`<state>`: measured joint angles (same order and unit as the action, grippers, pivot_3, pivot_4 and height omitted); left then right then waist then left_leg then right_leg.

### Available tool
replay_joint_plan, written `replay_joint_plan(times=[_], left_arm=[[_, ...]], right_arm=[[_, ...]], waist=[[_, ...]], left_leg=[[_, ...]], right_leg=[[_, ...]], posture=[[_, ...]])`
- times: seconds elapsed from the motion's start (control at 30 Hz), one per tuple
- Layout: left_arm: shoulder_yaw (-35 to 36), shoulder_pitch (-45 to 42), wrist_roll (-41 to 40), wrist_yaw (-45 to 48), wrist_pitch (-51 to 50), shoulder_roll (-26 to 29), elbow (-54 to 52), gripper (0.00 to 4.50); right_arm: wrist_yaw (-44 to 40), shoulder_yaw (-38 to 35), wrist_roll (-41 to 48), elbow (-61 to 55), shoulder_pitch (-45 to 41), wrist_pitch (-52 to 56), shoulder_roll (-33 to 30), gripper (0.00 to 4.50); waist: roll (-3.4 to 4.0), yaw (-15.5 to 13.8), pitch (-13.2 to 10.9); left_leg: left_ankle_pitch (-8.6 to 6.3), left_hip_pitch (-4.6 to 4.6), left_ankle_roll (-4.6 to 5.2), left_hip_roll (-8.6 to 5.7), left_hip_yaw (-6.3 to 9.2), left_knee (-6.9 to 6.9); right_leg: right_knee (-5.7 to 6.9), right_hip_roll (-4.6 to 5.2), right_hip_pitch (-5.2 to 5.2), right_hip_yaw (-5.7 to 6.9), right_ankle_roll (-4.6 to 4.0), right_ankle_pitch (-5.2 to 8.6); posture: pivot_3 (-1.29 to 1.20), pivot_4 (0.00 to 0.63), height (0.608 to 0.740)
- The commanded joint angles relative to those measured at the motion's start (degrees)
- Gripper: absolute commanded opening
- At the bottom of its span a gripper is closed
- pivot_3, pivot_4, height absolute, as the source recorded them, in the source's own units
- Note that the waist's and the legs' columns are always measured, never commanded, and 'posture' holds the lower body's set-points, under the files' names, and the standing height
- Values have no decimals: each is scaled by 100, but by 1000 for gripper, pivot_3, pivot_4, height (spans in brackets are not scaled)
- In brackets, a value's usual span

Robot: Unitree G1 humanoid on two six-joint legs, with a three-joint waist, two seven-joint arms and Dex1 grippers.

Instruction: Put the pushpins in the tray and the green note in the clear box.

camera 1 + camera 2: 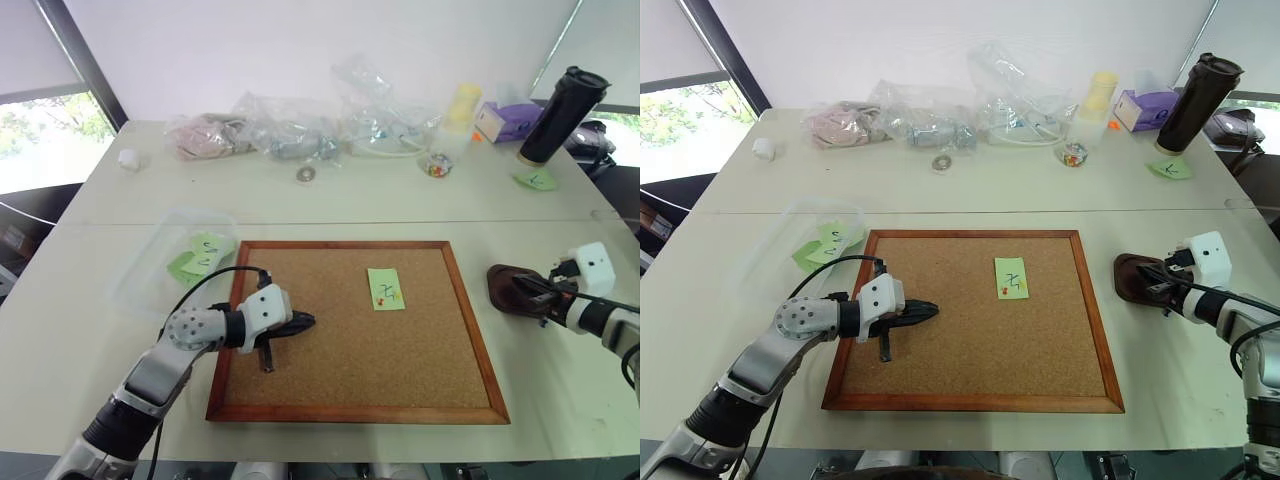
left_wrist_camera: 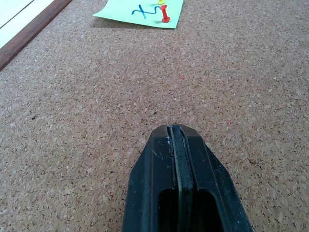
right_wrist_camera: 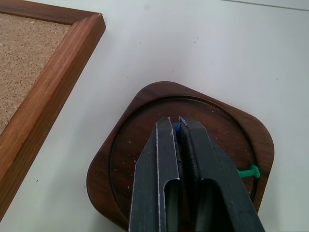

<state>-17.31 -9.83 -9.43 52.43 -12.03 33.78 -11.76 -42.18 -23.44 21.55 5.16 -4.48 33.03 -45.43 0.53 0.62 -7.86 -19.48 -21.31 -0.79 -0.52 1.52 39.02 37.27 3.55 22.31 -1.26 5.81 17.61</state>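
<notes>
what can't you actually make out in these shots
- right wrist view: blue bit between the right gripper's shut jaws, mostly hidden by them; pushpin or not, unclear
- right wrist view: the jaws cover the tray's middle, so more pins than the green pin could be hidden
- left wrist view: green note cut off by the picture edge; its yellow pin barely shows
- eye views: writing on the notes in the clear box, too small

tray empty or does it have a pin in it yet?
Not empty. A green pushpin lies inside the tray, beside the right gripper, which pinches something blue.
</notes>
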Motion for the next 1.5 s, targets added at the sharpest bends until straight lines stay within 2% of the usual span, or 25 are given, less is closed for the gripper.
replay_joint_plan(times=[0.03,0.13,0.27,0.3,0.8,1.03,1.13,1.17,1.37,1.5], left_arm=[[-150,120,174,90,-149,95,130,0],[-144,116,176,100,-139,98,140,0],[-149,112,186,110,-116,101,163,0],[-152,112,191,113,-106,100,174,0],[-180,121,220,99,-40,49,238,0],[-168,152,208,98,-53,60,205,0],[-156,145,200,107,-52,63,215,0],[-152,142,192,111,-54,61,217,0],[-168,104,201,106,-62,25,235,0],[-195,83,257,77,-61,11,237,0]], right_arm=[[13,-105,110,-111,49,-16,58,703],[114,-112,72,-145,45,-11,67,2043],[67,-97,80,-197,111,11,41,4185],[66,-103,86,-214,127,16,43,4450],[-9,-414,779,-844,-43,522,-34,4450],[-605,-317,1460,-2008,50,1040,-439,4450],[-620,-94,1833,-2534,-42,1426,-419,4450],[-604,191,1801,-2719,-109,1428,-373,4450],[-674,1467,1096,-2569,-328,804,-121,4450],[-765,2014,732,-2295,-375,319,107,4450]], waist=[[0,0,0],[0,0,0],[0,0,0],[0,0,0],[2,-1,1],[2,-2,1],[1,-3,1],[1,-3,1],[-3,-12,0],[-4,-6,0]], left_leg=[[0,0,0,0,0,0],[0,0,0,0,0,0],[0,-1,0,0,0,0],[0,-1,0,0,0,0],[0,-1,0,0,1,0],[-2,-1,3,0,2,-1],[-3,-1,4,0,4,0],[-3,-1,4,0,4,0],[-3,-3,4,0,5,0],[-3,-5,5,0,5,0]], right_leg=[[0,0,0,0,0,0],[0,0,1,0,0,0],[0,0,1,0,0,0],[0,0,0,0,0,0],[0,0,1,0,0,0],[-1,0,1,0,0,0],[-1,0,-1,0,0,0],[-2,0,0,0,0,0],[-3,1,2,1,0,0],[-6,1,3,2,0,0]], posture=[[0,150,740],[0,150,740],[0,150,740],[0,150,740],[0,150,740],[0,150,740],[0,150,740],[0,150,740],[0,150,740],[0,150,740]])
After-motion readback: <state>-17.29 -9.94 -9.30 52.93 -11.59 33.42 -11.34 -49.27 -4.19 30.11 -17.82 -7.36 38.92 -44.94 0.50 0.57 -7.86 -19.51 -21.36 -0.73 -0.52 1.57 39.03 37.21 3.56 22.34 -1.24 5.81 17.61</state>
